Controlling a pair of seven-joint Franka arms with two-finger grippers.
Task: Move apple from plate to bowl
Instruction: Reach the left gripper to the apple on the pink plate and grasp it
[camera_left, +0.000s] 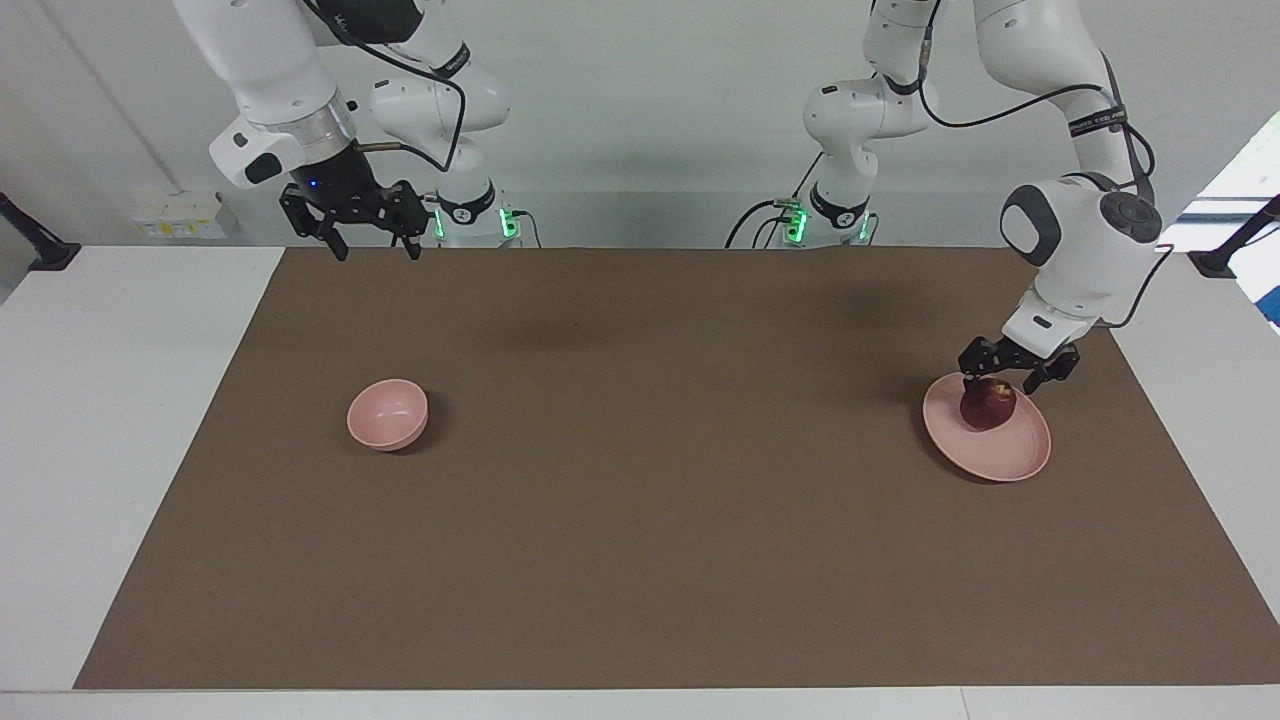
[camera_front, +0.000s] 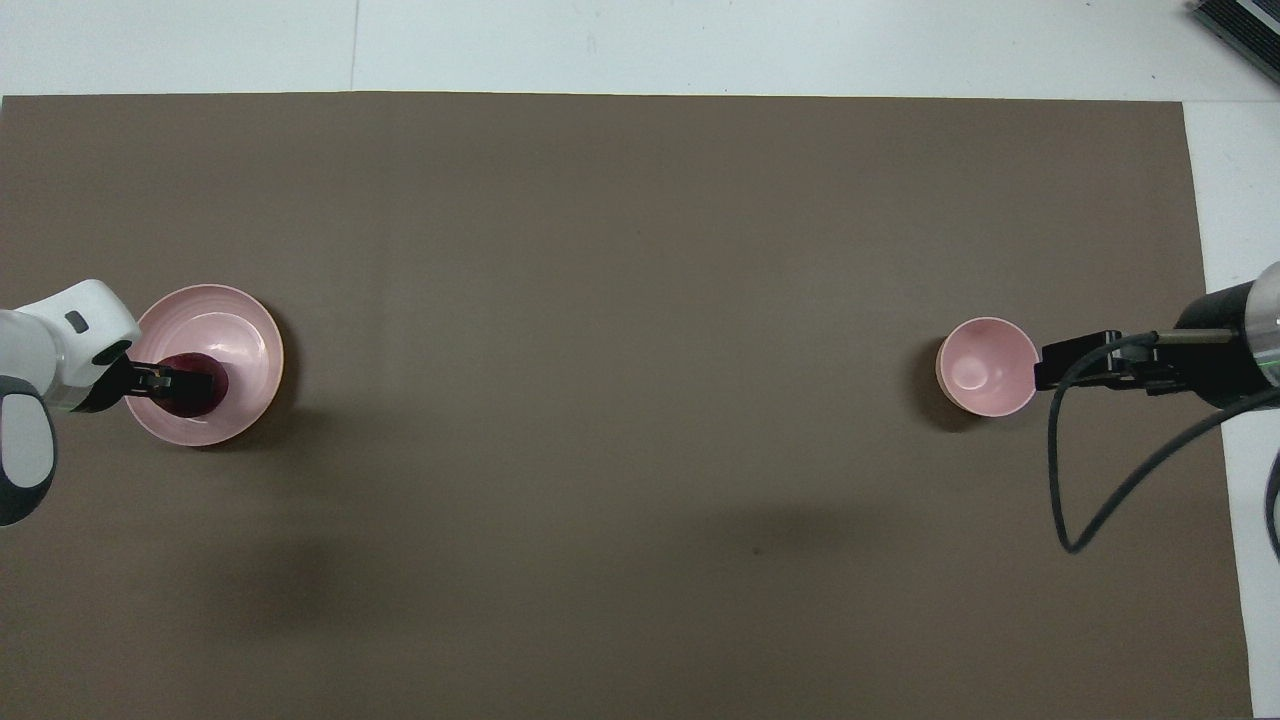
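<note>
- Down at the plate (camera_left: 1000, 450), the left pincer (camera_left: 1017, 378) is lowered around the apple (camera_left: 988, 405), its fingers spread wide, one on either side of the fruit's top.
- Dark red, the apple sits on the pink plate, toward the left arm's end of the brown tabletop (camera_left: 640, 500).
- Well apart, the empty pink bowl (camera_left: 387, 414) stands toward the right arm's end.
- Waiting high over the tabletop's edge by its base, the right pincer (camera_left: 374, 246) hangs with fingers spread.
</note>
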